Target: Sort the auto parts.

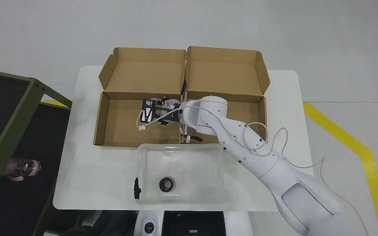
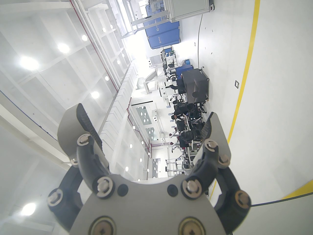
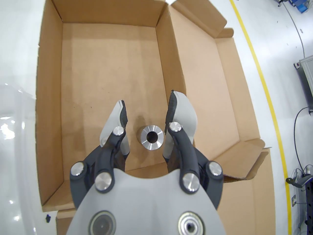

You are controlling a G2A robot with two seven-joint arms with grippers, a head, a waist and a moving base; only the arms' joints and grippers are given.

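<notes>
One table [image 1: 77, 177]. Two open boxes side by side at far side: left box [image 1: 121, 127], right box [image 1: 242, 113]. One clear bin [image 1: 183, 162] just near of them. Over left box, right gripper [image 3: 148, 101], jaws apart, empty; bare floor left of it. Jaws of left gripper [image 2: 146, 116] apart too. One metal sleeve [image 3: 152, 137] standing by left box's right wall. One black ring [image 1: 167, 184] in clear bin.

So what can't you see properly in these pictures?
1. Top view: the silver ring in the cardboard box is hidden beneath the right arm's jaws.
2. Top view: the black bit by the clear tub's edge is too small to name.
3. Top view: the arm covers part of the other box's floor.
</notes>
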